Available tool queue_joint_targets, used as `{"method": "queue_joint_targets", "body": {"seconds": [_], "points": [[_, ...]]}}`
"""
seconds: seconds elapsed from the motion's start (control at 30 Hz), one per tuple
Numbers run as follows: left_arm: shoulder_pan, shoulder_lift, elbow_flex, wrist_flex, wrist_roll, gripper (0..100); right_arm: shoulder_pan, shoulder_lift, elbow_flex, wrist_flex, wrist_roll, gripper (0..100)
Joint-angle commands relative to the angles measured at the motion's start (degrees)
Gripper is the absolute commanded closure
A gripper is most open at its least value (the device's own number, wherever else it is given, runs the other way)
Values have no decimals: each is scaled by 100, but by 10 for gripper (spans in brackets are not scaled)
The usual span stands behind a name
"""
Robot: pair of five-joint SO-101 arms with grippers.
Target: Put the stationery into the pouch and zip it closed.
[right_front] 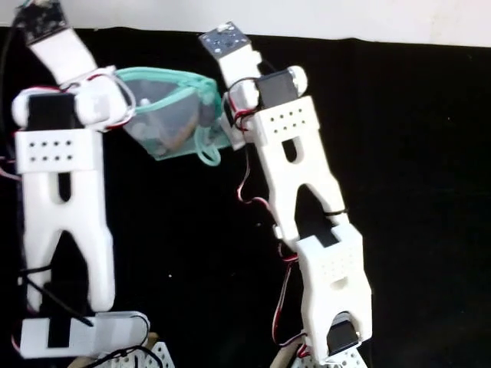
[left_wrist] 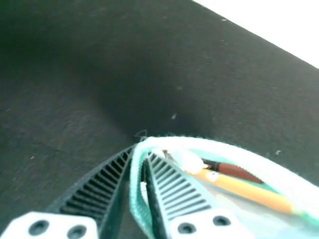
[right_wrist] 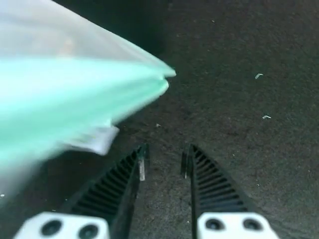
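Clamping the pouch (left_wrist: 234, 149) rim, the left tool (left_wrist: 142, 162) looks onto pencils (left_wrist: 244, 189) inside; the right tool (right_wrist: 164, 159) gapes empty.

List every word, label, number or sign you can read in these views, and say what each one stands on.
No text can be read in any view.
Pouch: no lettering shows on its teal fabric or clear side.
White tab by the pouch's edge: too blurred to tell whether it bears print.
Orange pencil inside the pouch: no legible marking.
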Motion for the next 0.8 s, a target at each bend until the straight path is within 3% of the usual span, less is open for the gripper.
{"method": "queue_joint_targets", "body": {"seconds": [0.0,0.43,0.77], "points": [[338,233,-312,35,53,993,-40,-549,31,57,-35,882],[347,242,-418,-18,70,993,-338,-2510,2949,-48,-79,882],[338,242,-418,-18,53,993,-418,-4004,6378,-2791,-1152,882]]}}
